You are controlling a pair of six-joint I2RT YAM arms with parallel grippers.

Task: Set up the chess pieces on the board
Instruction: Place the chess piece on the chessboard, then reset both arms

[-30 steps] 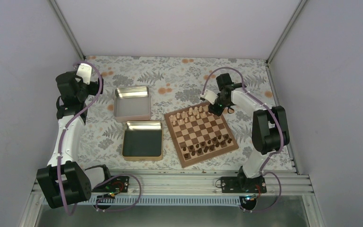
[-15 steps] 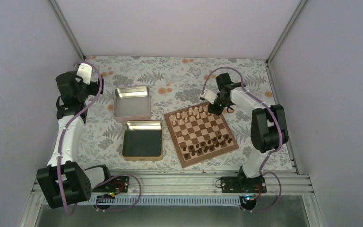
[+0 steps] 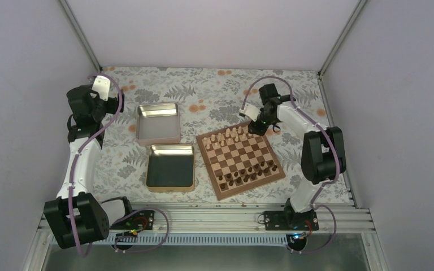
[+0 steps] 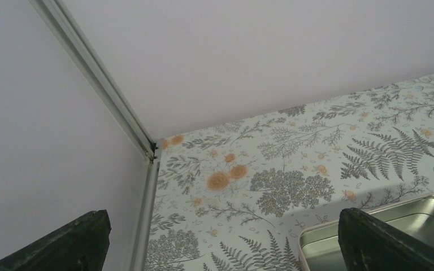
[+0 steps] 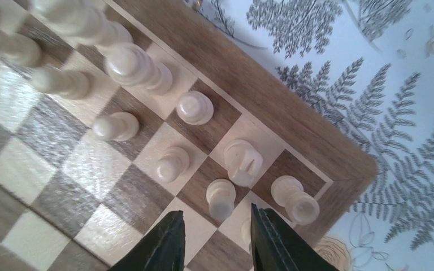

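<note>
While the left arm stands folded back at the far left of the table, we see its left gripper [image 4: 226, 243] with the jaws spread wide and nothing between them, looking at the fern-patterned cloth [image 4: 294, 141] and the corner of a metal tin [image 4: 398, 226]. We find the board [image 3: 241, 153] lying at an angle on the right half of the table, just beside two open tins [image 3: 170, 165]. The chess pieces [image 3: 229, 137] in pale wood stand in two rows along the board's far edge, and the dark chessmen [image 3: 247, 172] fill the two rows along its near edge. Our right gripper [image 3: 258, 127] hangs over the far right corner of the board. From its wrist camera we see the jaws partly apart, gripping nothing, with a pale pawn [image 5: 220, 199] standing upright just ahead of the gap between the fingers [image 5: 158, 248]. Beyond that pawn a knight [image 5: 244, 161] stands next to the corner rook [image 5: 295, 197], both on the back row by the reddish border.
</note>
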